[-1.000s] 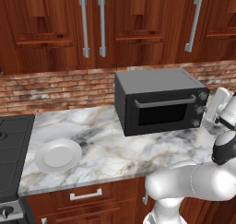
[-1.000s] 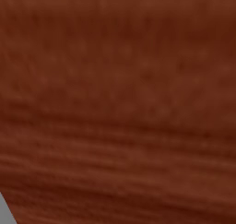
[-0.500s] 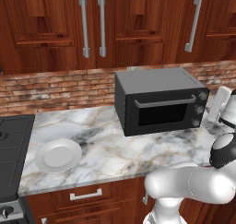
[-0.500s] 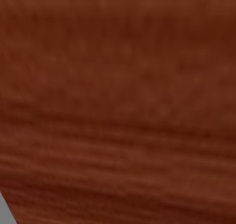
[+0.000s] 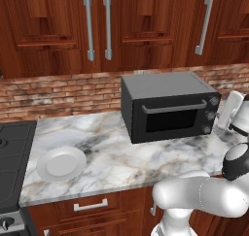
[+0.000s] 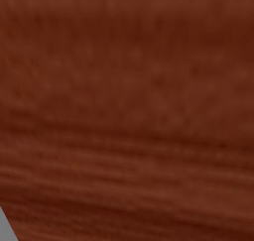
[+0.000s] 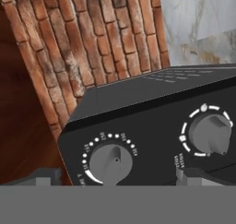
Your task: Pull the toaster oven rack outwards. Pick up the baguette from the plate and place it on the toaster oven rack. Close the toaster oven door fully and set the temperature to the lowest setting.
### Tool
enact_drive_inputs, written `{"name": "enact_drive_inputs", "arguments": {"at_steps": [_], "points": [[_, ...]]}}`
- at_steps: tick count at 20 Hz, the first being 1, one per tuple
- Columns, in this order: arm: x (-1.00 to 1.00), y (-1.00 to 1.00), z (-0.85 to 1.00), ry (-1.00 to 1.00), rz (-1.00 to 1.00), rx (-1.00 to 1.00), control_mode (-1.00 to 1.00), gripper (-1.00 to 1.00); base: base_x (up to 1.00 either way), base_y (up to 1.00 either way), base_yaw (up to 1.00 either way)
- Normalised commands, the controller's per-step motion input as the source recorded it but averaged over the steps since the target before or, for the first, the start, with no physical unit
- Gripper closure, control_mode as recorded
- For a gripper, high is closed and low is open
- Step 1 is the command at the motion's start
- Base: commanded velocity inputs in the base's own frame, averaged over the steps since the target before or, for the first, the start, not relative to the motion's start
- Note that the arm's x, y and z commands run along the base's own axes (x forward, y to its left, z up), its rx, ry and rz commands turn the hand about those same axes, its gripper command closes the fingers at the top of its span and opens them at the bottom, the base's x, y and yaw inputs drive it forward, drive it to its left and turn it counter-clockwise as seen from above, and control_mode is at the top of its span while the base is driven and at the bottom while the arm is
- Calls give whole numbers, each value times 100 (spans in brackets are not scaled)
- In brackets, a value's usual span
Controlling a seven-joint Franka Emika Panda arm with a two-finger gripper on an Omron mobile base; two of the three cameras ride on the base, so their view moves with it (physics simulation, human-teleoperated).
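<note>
The dark grey toaster oven stands on the marble counter with its toaster oven door shut, silver handle across the top. The toaster oven rack and the baguette are hidden. At the left the white plate lies bare. My white hand hovers just right of the oven's knob column. In the hand view my gripper is open, its fingertips wide apart, straddling one dial. A second dial sits beside it.
A black stove borders the counter's left end. A brick backsplash and wooden wall cabinets with long handles rise behind. Bare marble lies between plate and oven. A close brown wood surface faces the right base camera.
The hand has edged slightly upward beside the knob column. Oven, door and plate have not moved.
</note>
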Motion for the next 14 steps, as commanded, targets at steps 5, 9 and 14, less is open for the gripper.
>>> {"name": "enact_drive_inputs", "arguments": {"at_steps": [5,9,14], "points": [[2,9,0,0,0,0,-100,-100,0,0,0],[4,6,1,0,-1,0,-100,-100,0,0,0],[17,1,0,0,-2,0,-100,-100,0,0,0]]}}
